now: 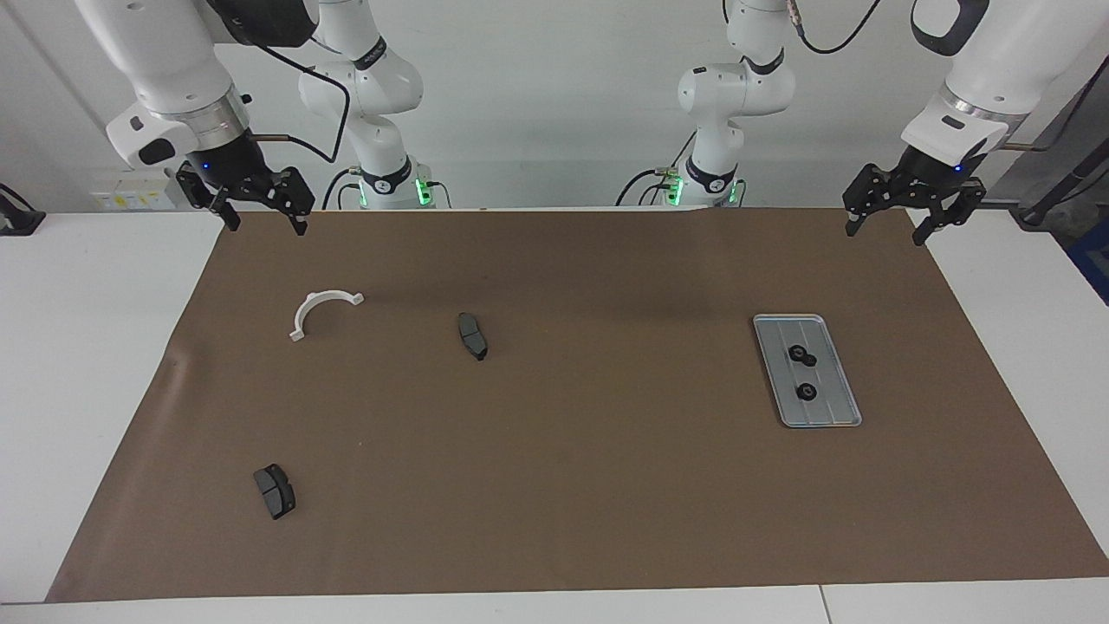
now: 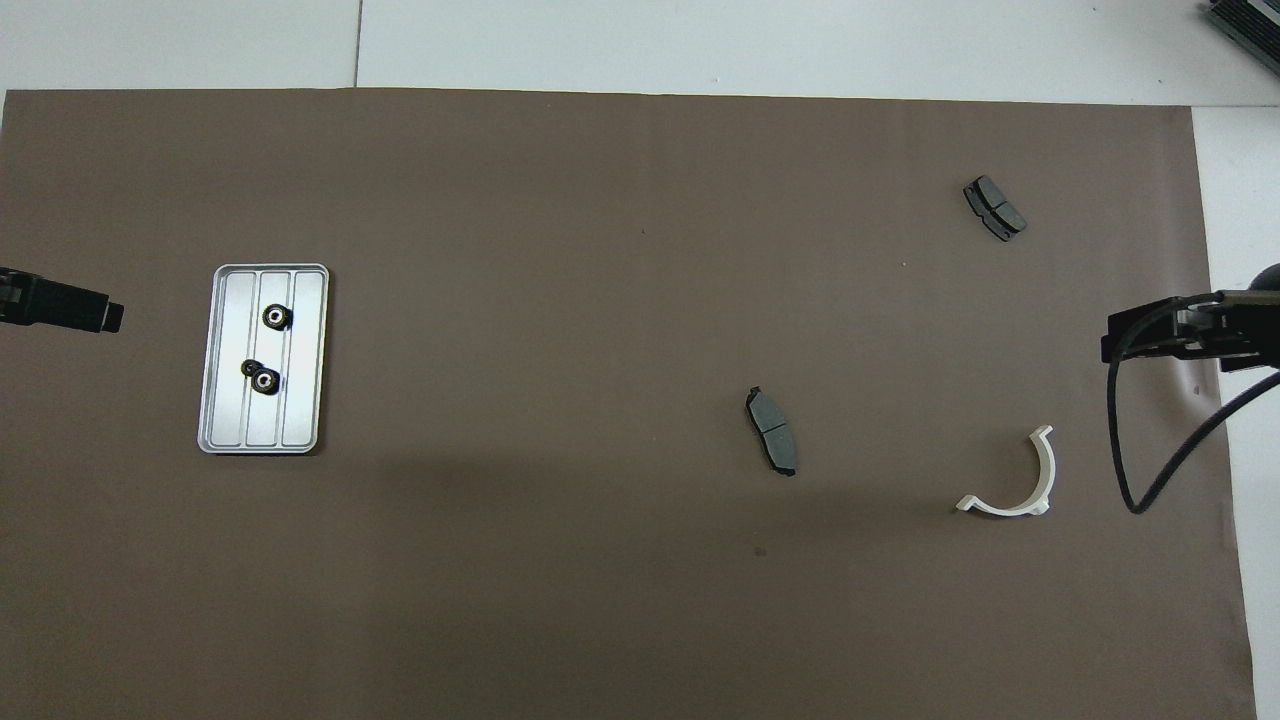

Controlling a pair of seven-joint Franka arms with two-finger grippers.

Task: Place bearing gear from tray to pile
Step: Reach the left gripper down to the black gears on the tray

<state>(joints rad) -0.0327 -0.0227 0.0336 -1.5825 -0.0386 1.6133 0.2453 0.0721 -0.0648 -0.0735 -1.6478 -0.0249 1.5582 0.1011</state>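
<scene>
The silver ridged tray (image 1: 833, 386) (image 2: 300, 400) lies toward the left arm's end of the brown mat. On it are small black bearing gears: one alone (image 1: 807, 392) (image 2: 276, 318), and two touching each other (image 1: 801, 354) (image 2: 262, 378). The pile is a loose scatter toward the right arm's end: a white half-ring bracket (image 1: 305, 310) (image 2: 1046, 480) and two dark brake-pad slabs (image 1: 472, 336) (image 2: 772, 430), (image 1: 275, 490) (image 2: 995, 208). My left gripper (image 1: 885, 234) (image 2: 100, 315) hangs open and empty over the mat's short edge. My right gripper (image 1: 266, 225) (image 2: 1150, 335) hangs open and empty over the mat's other short edge.
The brown mat (image 1: 606, 485) covers most of the white table (image 1: 87, 347). A black cable (image 2: 1150, 470) loops down from the right arm over the mat's edge beside the bracket.
</scene>
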